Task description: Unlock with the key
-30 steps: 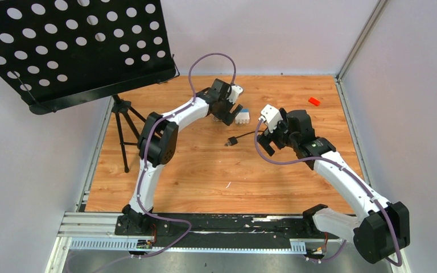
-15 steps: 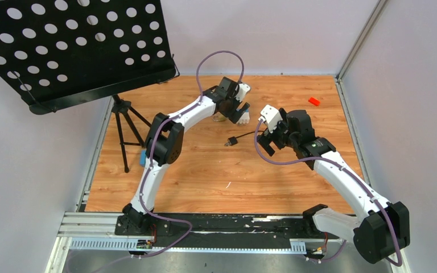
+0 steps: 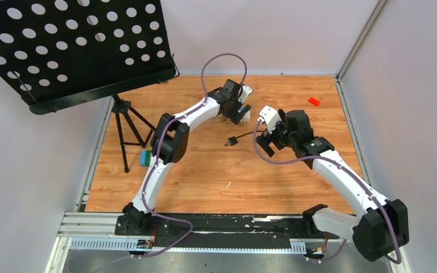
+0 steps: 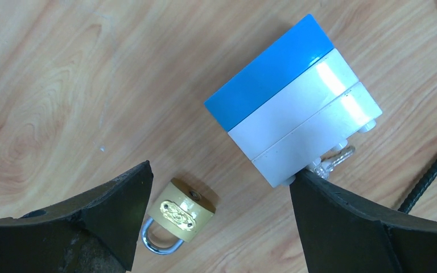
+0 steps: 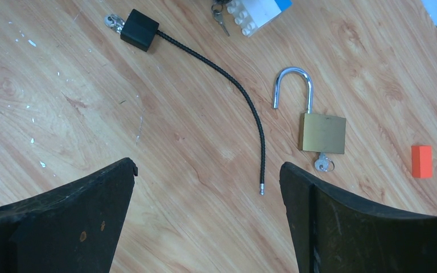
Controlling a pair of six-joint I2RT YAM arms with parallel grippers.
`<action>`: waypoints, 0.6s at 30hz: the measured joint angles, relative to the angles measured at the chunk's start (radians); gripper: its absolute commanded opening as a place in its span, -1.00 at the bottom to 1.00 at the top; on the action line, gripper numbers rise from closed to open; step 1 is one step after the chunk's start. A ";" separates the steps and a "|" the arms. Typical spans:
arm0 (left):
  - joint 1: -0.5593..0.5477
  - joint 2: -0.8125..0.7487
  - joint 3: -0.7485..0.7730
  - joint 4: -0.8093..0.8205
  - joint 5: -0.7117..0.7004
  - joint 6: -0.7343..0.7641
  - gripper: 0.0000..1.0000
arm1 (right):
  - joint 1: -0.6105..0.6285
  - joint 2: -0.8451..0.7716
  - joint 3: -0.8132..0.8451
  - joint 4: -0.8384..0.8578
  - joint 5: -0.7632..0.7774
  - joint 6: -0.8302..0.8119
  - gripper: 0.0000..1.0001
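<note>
I can read no text, number or brand on any of my feeds. The nearest thing to a mark is an embossed gold oval on the small brass padlock (image 4: 185, 211), just beside the blue-and-white block stack (image 4: 296, 108). Its pattern is too fine for me to make out. The large brass padlock (image 5: 322, 132), further from that stack, shows me a plain face.

The key (image 4: 336, 160) lies just beside the block stack (image 4: 296, 108).
</note>
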 measured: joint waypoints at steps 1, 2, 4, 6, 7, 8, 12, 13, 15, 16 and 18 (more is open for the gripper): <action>0.000 0.008 0.019 -0.005 -0.005 0.000 0.91 | 0.000 0.005 0.000 -0.001 0.000 0.000 0.97; 0.000 0.014 0.035 -0.007 -0.010 0.000 0.91 | 0.000 0.010 0.000 -0.002 0.000 -0.001 0.97; 0.000 0.019 0.058 -0.010 -0.014 0.000 0.92 | 0.000 0.015 0.000 -0.005 0.000 -0.001 0.97; 0.000 0.021 0.076 -0.011 -0.015 -0.001 0.94 | 0.000 0.018 0.000 -0.004 0.000 -0.001 0.97; 0.000 0.022 0.085 -0.012 -0.016 -0.003 0.95 | 0.000 0.019 0.000 -0.004 0.000 -0.001 0.97; 0.000 0.026 0.095 -0.014 -0.018 -0.004 0.95 | 0.000 0.021 0.000 -0.005 0.000 -0.001 0.97; 0.000 0.057 0.146 -0.019 -0.026 -0.007 0.96 | 0.004 0.027 0.000 -0.005 0.001 -0.002 0.97; 0.000 0.066 0.157 -0.024 -0.028 -0.008 0.96 | 0.005 0.028 0.000 -0.005 0.001 -0.002 0.98; 0.000 0.079 0.169 -0.033 -0.024 -0.011 0.96 | 0.006 0.029 0.000 -0.007 0.001 -0.004 0.97; 0.000 0.082 0.169 -0.039 -0.021 -0.014 0.96 | 0.006 0.029 0.000 -0.008 0.001 -0.005 0.97; 0.000 0.083 0.164 -0.048 -0.003 -0.020 0.97 | 0.006 0.029 0.000 -0.008 0.002 -0.005 0.98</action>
